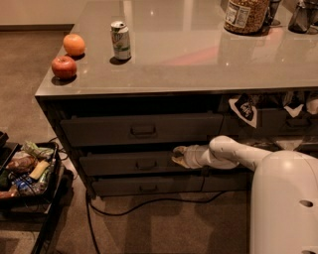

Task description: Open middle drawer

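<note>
The middle drawer [124,164] is a low dark grey front with a small loop handle [145,164], between a taller drawer [141,130] above and a lower drawer [144,187] below. My gripper [179,155] is at the right end of the middle drawer's front, to the right of the handle and level with the front's top edge. My white arm [233,155] reaches in from the right. The drawer's inside does not show.
On the counter [198,59] stand a can [120,40], an orange [73,44], an apple [64,67] and a jar [244,15]. A black crate of snacks [27,171] sits on the floor at left. A cable [149,203] runs along the floor under the drawers.
</note>
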`<state>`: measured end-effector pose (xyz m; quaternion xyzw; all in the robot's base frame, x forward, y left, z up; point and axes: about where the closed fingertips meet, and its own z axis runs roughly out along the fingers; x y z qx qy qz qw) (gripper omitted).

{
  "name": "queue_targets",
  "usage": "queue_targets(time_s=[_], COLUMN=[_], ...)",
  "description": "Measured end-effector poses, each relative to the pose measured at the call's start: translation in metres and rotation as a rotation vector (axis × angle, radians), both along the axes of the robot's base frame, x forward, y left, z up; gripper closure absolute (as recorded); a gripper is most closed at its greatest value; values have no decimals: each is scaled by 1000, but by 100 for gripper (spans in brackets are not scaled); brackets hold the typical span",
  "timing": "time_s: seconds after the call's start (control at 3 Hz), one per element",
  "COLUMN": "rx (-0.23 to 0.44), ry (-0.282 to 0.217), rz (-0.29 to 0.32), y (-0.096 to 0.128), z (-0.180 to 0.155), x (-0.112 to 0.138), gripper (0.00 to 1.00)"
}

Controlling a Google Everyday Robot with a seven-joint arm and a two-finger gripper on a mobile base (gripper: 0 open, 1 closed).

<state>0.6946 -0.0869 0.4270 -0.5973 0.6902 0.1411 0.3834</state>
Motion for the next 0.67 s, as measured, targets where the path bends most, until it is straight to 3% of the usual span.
queue_targets(time_s=[0.67], rx=[0], ry=[0], rz=[0], y=[-1], z=[4], x=[5], gripper=[100])
